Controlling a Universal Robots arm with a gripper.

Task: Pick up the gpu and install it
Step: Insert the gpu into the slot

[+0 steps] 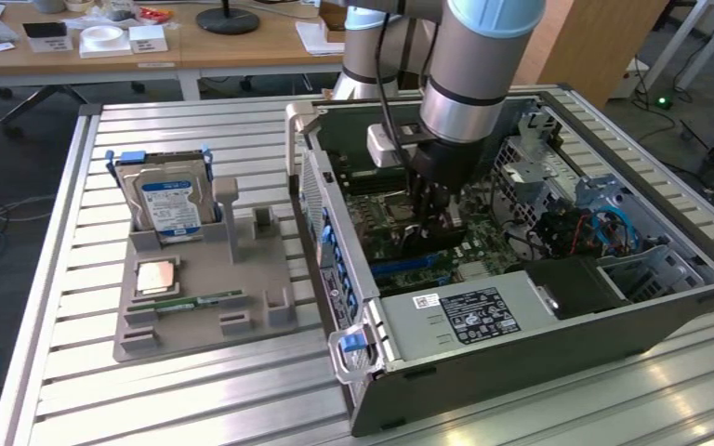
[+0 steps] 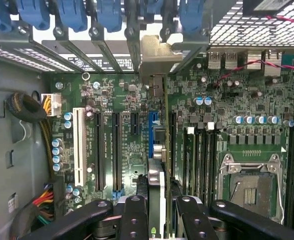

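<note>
My gripper [image 1: 438, 221] reaches down into the open computer case [image 1: 519, 321], close over the motherboard [image 2: 117, 100]. In the wrist view its black fingers [image 2: 134, 220] are shut on the gpu [image 2: 157, 167], seen edge-on as a thin card between them. The card stands upright over the blue expansion slot [image 2: 153, 127]. Its silvery bracket [image 2: 159, 55] lies against the case's rear slot openings, under the blue latches [image 2: 109, 15]. Whether the card's edge is seated in the slot I cannot tell.
A grey parts holder [image 1: 202, 321] on the slatted table carries a hard drive [image 1: 168, 200], a CPU [image 1: 159, 277] and a green RAM stick [image 1: 193, 302]. The CPU socket [image 2: 249, 187], a white slot [image 2: 78, 145] and cable bundles [image 2: 27, 107] flank the card.
</note>
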